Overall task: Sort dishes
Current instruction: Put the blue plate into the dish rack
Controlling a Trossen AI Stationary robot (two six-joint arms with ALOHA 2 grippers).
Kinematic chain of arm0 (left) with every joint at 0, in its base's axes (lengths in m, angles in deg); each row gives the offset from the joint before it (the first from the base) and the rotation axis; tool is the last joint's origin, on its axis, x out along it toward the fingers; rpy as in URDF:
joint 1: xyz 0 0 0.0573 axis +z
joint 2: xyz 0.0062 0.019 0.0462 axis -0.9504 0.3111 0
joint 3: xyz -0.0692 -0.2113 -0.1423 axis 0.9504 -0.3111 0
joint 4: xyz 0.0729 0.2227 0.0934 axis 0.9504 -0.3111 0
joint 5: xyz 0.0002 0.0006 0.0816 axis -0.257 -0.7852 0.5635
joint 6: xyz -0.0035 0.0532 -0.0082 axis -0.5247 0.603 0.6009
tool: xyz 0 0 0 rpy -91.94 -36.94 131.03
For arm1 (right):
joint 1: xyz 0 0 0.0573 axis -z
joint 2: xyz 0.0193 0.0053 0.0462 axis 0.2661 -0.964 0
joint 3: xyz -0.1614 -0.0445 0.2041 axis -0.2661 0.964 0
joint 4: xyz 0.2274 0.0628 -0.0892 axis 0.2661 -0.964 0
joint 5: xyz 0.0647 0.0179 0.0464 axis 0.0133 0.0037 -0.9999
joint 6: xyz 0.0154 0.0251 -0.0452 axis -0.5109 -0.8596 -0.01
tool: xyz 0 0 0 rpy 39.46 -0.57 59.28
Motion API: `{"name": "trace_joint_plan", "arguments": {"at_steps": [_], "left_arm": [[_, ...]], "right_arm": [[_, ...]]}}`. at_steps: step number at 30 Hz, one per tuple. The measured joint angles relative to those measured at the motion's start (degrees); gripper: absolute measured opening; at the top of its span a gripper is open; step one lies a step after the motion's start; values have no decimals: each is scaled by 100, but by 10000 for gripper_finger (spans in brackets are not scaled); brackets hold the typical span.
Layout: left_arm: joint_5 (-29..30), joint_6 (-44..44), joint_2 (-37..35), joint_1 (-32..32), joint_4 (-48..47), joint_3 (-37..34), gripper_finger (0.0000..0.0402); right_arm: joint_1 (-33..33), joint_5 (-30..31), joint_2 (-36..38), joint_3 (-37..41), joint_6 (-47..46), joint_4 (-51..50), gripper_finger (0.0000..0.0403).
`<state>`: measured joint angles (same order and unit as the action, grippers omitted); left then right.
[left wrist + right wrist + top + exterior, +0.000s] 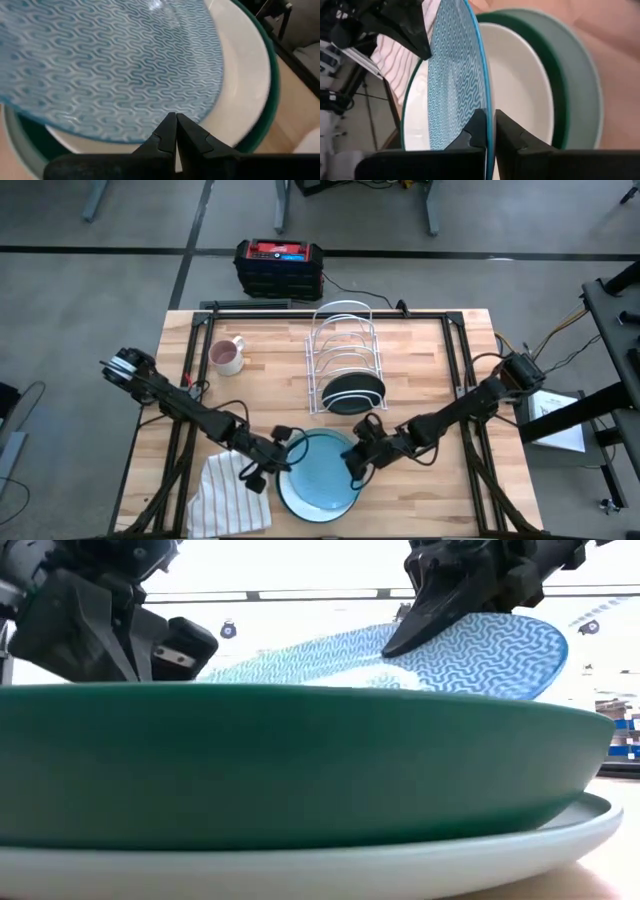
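1. Right gripper (pixel 490 132) is pinching the rim of the blue patterned plate (pixel 455 85), tilting it up over the green bowl (pixel 300 765).
2. Left gripper (pixel 175 135) is sitting closed, empty, at the plate's opposite edge.
3. Black plate (pixel 352 392) is standing in the rack (pixel 345 340).

Five plates are on the table, taking the view from above as the clock face. Four are gathered at about 6 o'clock: one patterned blue plate (pixel 455 75), one white plate, one green plate (pixel 300 760) and one pale grey-green plate (pixel 400 875). The fifth, one dark plate (pixel 352 392), is near the centre towards 12 o'clock, in the single wire rack (pixel 343 330). There is one mug (pixel 228 356) at about 10 o'clock and one striped cloth (pixel 225 495) at about 7 o'clock. One black-and-red box (pixel 279 265) sits on the floor beyond 12 o'clock. Two arms reach in, so there are two grippers: one left gripper (pixel 175 120) and one right gripper (pixel 490 117). There is one table (pixel 420 500).
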<state>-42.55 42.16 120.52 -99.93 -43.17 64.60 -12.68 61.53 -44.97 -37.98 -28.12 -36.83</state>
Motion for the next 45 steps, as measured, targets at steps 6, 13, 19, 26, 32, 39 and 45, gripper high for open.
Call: {"name": "trace_joint_plan", "arguments": {"at_steps": [6,13,19,26,32,39,45], "left_arm": [[-31,-70,-359,-2,-324,-2,0],[-81,-151,-1109,-2,-991,148,0],[-160,86,-1894,-2,-1408,157,0],[186,652,-2659,-2,-1681,155,0],[756,1268,-3120,7,-1814,153,0],[1901,2025,-3477,6,-1914,153,0],[2730,2226,-3586,4,-2019,153,0]], "right_arm": [[-14,301,214,-66,1074,-160,1],[-6,511,806,-218,1980,-611,0],[0,1630,1588,-643,2681,-1884,0],[0,3002,2436,-1177,4890,-1839,0],[38,3511,2858,-1500,7432,-1547,0],[462,3432,3041,-1456,9285,-1048,0],[952,2895,3263,-1368,9337,-1084,0]]}}
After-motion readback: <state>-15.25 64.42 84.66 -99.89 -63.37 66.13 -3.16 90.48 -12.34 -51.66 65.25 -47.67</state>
